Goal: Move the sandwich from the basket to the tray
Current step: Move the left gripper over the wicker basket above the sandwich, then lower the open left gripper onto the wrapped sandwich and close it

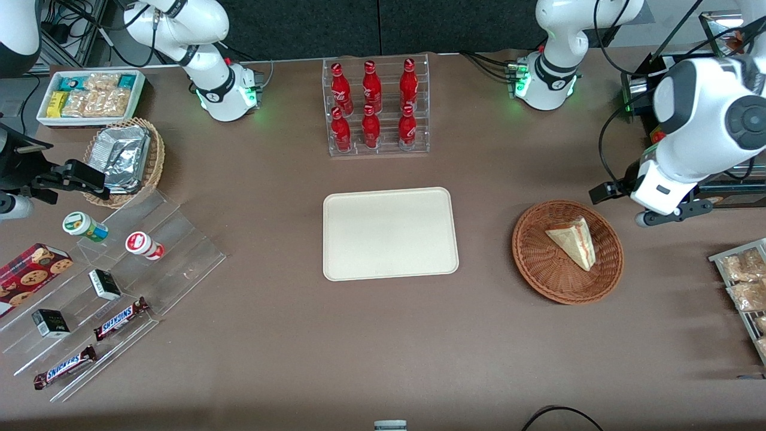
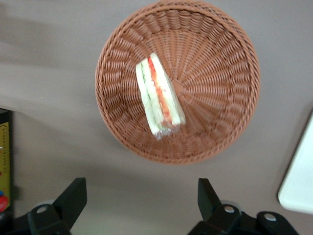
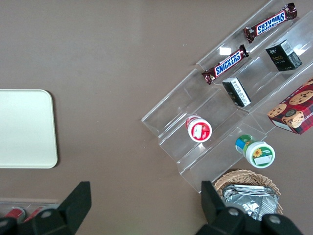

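I saw the sandwich (image 1: 573, 242) lying on its side in the basket (image 1: 538, 263), which sat on the bench (image 1: 269, 347) beside the tray (image 1: 390, 233), toward the working arm's end. My gripper (image 2: 142, 205) hung above the bench near the basket's rim, its jaws spread wide and holding nothing. Bare bench separated basket and tray, with nothing standing between them. A rack of red bottles (image 1: 374, 108) stood farther from the front camera than the tray; snack packets (image 1: 742, 281) lay nearby.
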